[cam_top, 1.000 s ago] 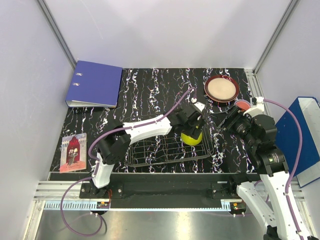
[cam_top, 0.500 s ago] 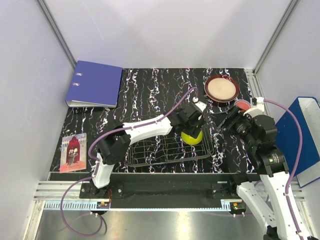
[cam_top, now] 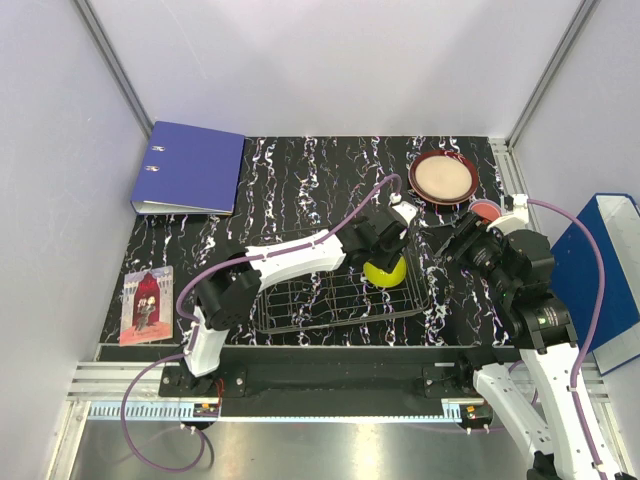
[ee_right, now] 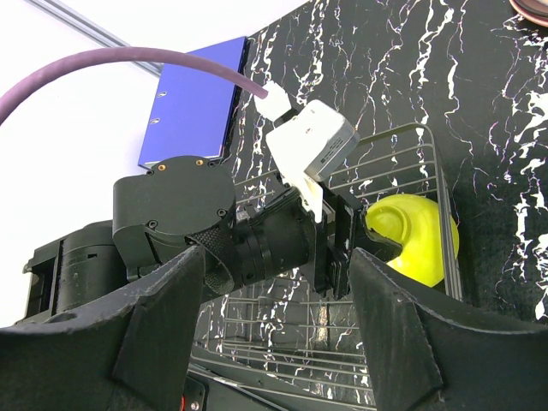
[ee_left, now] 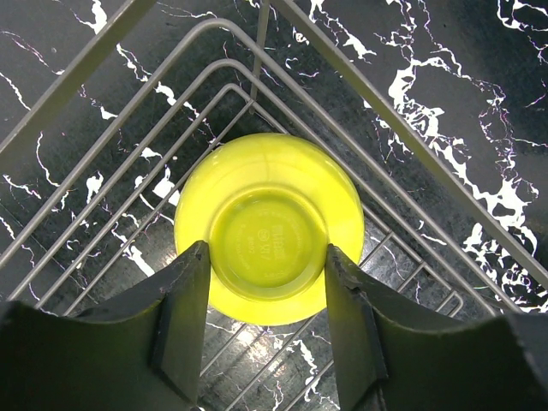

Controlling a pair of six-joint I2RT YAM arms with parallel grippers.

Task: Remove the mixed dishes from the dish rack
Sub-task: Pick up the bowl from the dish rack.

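Left jaws clenched on the yellow-green bowl: one finger on each side of its upturned base, pads against the bowl wall. The bowl is in the dish rack, in the far right corner, bottom up. Right jaws are released and spread wide, hanging just right of the rack. The red-rimmed plate and pink cup sit on the worktop, outside the rack at far right.
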